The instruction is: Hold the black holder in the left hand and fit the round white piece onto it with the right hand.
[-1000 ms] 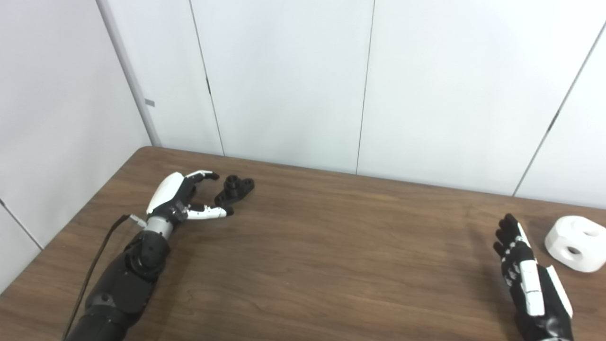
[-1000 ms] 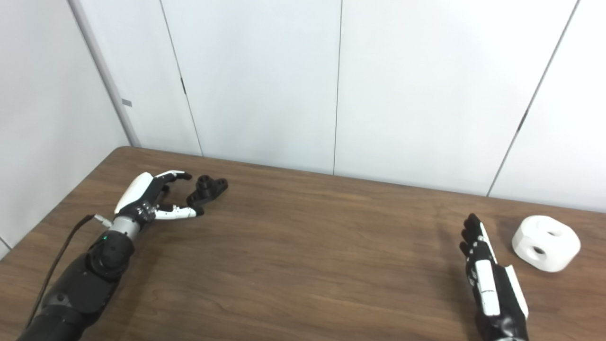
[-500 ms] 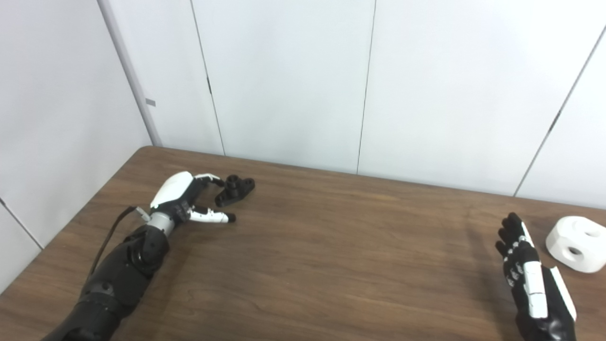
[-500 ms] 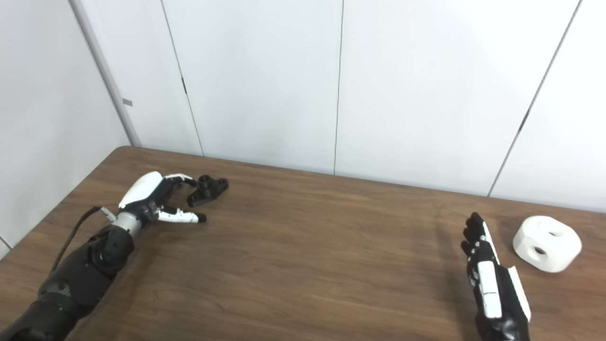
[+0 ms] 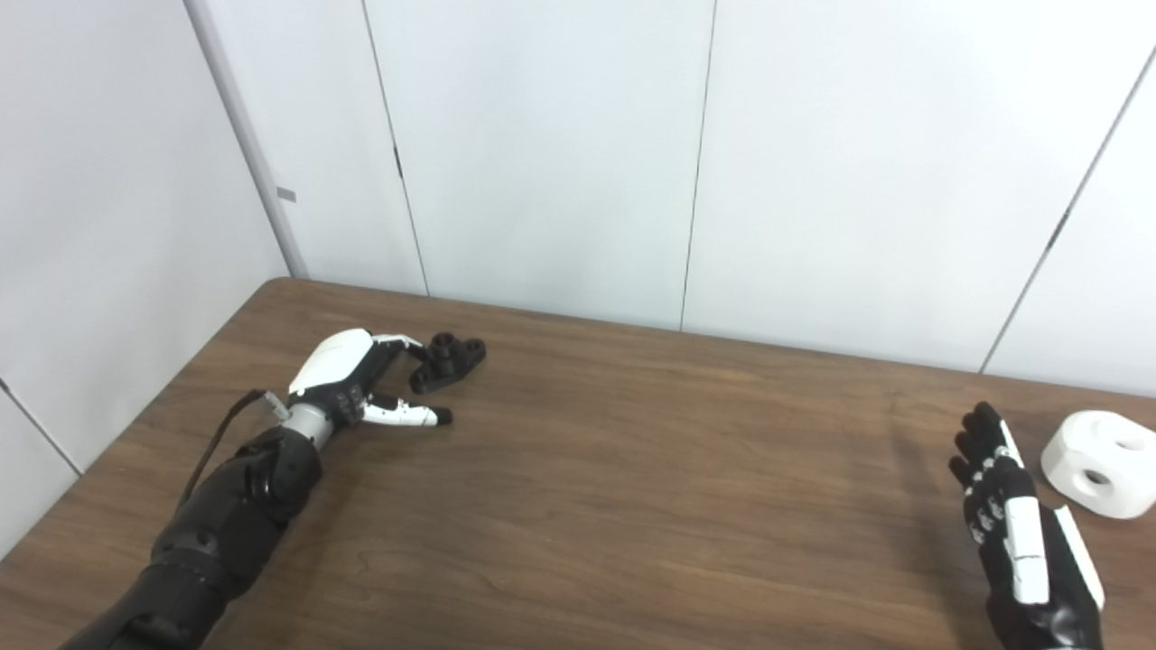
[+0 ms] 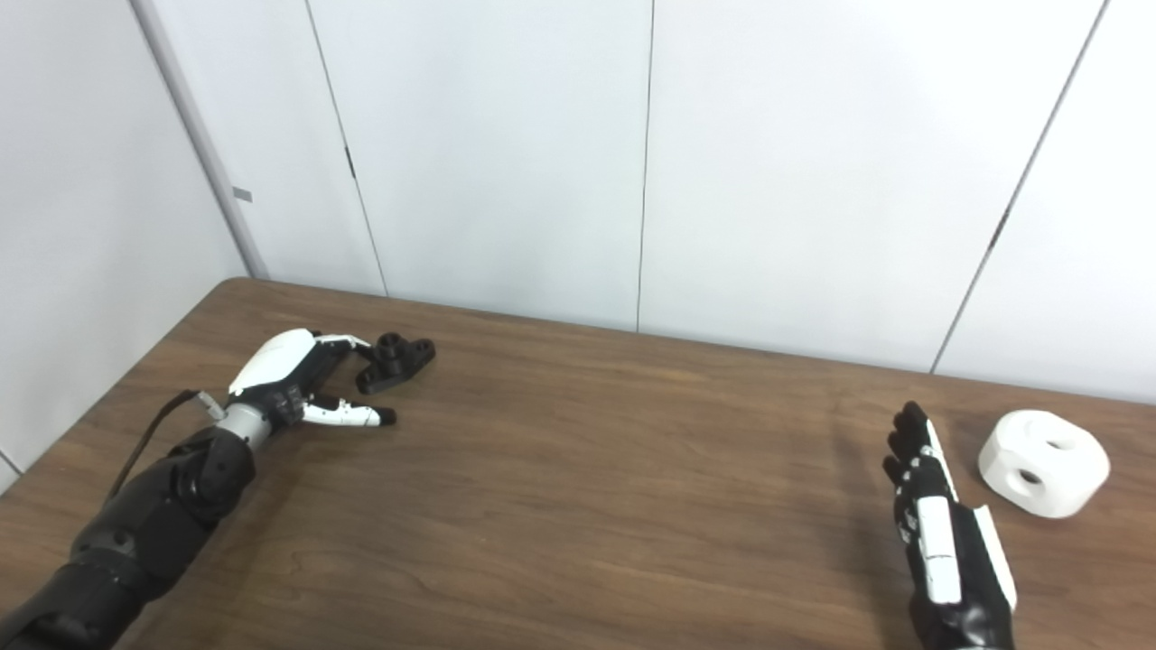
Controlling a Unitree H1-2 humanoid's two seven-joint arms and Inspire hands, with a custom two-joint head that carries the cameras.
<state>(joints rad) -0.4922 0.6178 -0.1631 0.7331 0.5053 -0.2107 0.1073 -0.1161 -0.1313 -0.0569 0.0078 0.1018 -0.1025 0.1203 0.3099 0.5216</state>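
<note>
The black holder (image 5: 449,360) lies on the wooden table (image 5: 596,487) at the far left. My left hand (image 5: 357,379) is open right beside it, fingers reaching its near left end and thumb spread toward the front; I cannot tell if they touch. The round white piece (image 5: 1100,463), with holes in its top and side, sits at the far right. My right hand (image 5: 1016,533) is open and empty, fingers straight, a short way left of the white piece. Both also show in the right eye view: holder (image 6: 397,361), white piece (image 6: 1043,462).
White wall panels (image 5: 578,153) stand close behind the table's far edge. A black cable (image 5: 212,438) runs along my left forearm. Bare wood lies between the two hands.
My left hand has moved forward and lowered toward the holder, fingers now at its near end. My right hand has edged slightly right and away. The holder and white piece have not moved.
</note>
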